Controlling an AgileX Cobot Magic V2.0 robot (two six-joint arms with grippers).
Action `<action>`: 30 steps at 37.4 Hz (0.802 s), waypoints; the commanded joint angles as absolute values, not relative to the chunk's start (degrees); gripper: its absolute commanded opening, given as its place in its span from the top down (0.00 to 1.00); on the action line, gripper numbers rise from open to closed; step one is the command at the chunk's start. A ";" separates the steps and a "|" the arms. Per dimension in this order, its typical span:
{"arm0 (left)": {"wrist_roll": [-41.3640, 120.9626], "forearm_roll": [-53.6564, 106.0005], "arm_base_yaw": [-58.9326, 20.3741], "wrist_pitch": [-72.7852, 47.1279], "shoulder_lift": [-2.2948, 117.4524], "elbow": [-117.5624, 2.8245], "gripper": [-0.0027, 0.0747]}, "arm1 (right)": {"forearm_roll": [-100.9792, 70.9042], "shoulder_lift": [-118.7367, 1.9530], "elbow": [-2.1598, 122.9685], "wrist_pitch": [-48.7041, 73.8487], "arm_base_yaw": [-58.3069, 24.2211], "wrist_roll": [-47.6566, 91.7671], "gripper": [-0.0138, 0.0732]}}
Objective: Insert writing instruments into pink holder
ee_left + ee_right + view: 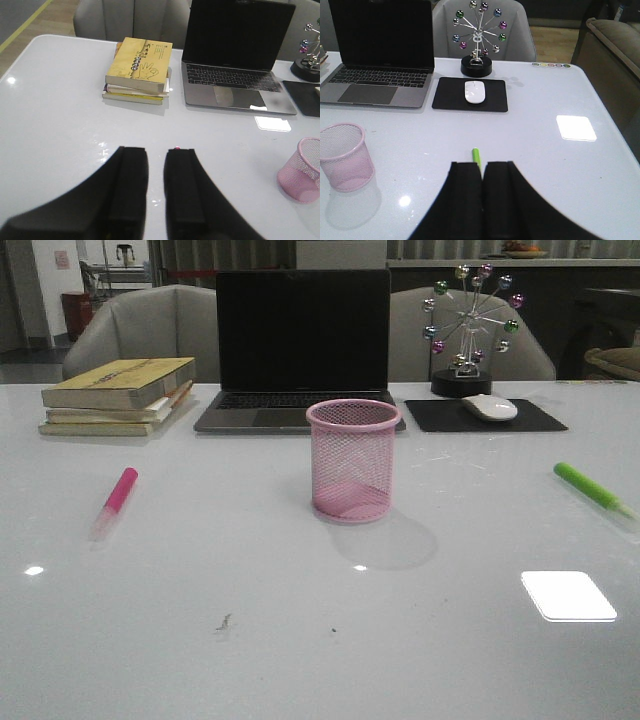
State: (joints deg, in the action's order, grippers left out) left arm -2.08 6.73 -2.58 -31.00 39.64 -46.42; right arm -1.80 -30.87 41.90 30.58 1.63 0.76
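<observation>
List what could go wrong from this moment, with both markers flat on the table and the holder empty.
1. The pink marker and green marker lie flat on the glossy table, so either could roll or slip as fingers close.
2. The pink holder is light mesh and open-topped; a marker lowered off-centre might catch its rim and tip it.
3. The left gripper hides nearly all of its marker, making alignment hard to judge.

An open laptop (pixel 300 350) with a dark screen stands at the top centre of the white table (pixel 250 640). At upper left lies a stack of books (pixel 118 396), the top one yellow. At upper right, a white mouse (pixel 489 407) rests on a black mousepad (pixel 530 420), with a ferris-wheel ornament (pixel 468 330) of coloured balls just behind it.
</observation>
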 commanded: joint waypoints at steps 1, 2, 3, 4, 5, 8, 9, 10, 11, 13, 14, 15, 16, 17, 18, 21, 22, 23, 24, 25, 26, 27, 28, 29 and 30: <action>-2.65 7.40 -2.43 -26.48 39.97 -48.65 0.54 | -1.82 -31.39 43.78 25.79 2.03 0.84 0.55; -2.65 7.40 -2.43 -26.48 39.97 -48.65 0.53 | -1.69 -31.39 43.78 25.85 2.03 0.84 0.50; -2.65 7.40 -2.43 -26.48 39.97 -48.65 0.53 | -1.41 -31.39 43.78 25.98 2.03 0.84 0.46; -2.65 7.40 -2.43 -26.48 39.97 -48.65 0.53 | -1.27 -31.39 43.78 26.05 2.03 0.84 0.42; -2.65 7.40 -2.43 -26.48 39.97 -48.65 0.53 | -1.27 -31.39 43.78 26.05 2.03 0.84 0.40; -2.65 7.40 -2.43 -26.48 39.97 -48.65 0.53 | -1.25 -31.39 43.78 25.99 2.03 0.84 0.39; -2.65 7.40 -2.43 -26.48 39.97 -48.65 0.53 | -1.25 -31.39 43.78 25.93 2.03 0.84 0.39; -2.65 7.40 -2.43 -26.48 39.97 -48.65 0.53 | -1.25 -31.39 43.78 25.93 2.03 0.84 0.39; -2.65 7.40 -2.43 -26.48 39.97 -48.65 0.53 | -1.25 -31.39 43.78 26.02 2.03 0.84 0.39; -2.65 7.40 -2.43 -26.48 39.97 -48.65 0.53 | -1.88 -31.39 43.78 26.97 2.03 0.84 0.39; -2.65 7.40 -2.43 -26.48 39.97 -48.65 0.53 | -2.24 -31.39 43.78 28.04 2.03 0.84 0.39; -2.65 7.40 -2.43 -26.48 39.97 -48.65 0.53 | -2.30 -31.39 43.78 28.59 2.03 0.84 0.39; -2.65 7.40 -2.43 -26.48 39.97 -48.65 0.53 | -2.30 -31.39 43.78 29.03 2.03 0.84 0.39; -2.65 7.40 -2.43 -26.48 39.97 -48.65 0.53 | -2.30 -31.51 43.78 29.42 2.03 0.84 0.39; -2.65 7.40 -2.43 -26.48 39.97 -48.65 0.53 | -2.30 -31.72 43.95 30.07 2.03 0.84 0.39; -2.65 7.40 -2.43 -26.48 39.97 -48.65 0.53 | -2.54 -33.24 45.33 32.73 2.03 0.84 0.39; -2.65 7.40 -2.43 -26.48 39.97 -48.65 0.53 | -2.80 -33.92 46.29 33.59 2.03 0.84 0.39; -2.65 7.40 -2.43 -26.48 39.97 -48.65 0.53 | -3.03 -35.16 47.41 34.60 2.03 0.84 0.39; -2.65 7.40 -2.43 -26.48 39.97 -48.65 0.53 | -3.35 -36.24 48.41 35.35 2.03 0.84 0.39; -2.65 7.40 -2.43 -26.48 39.97 -48.65 0.53 | -3.55 -37.88 49.89 36.44 2.03 0.84 0.39; -2.65 7.40 -2.43 -26.48 39.97 -48.65 0.53 | -3.71 -39.74 51.11 37.25 2.03 0.84 0.39; -2.65 7.40 -2.43 -26.48 39.97 -48.65 0.53 | -3.76 -41.28 52.84 38.34 2.03 0.84 0.39; -2.65 7.40 -2.43 -26.48 39.97 -48.65 0.53 | -3.76 -43.44 54.24 39.42 2.03 0.84 0.39; -2.65 7.40 -2.43 -26.48 39.97 -48.65 0.53 | -3.76 -45.10 56.14 40.29 2.03 0.84 0.39; -2.65 7.40 -2.43 -26.48 39.97 -48.65 0.53 | -3.76 -47.33 58.09 41.44 2.03 0.84 0.39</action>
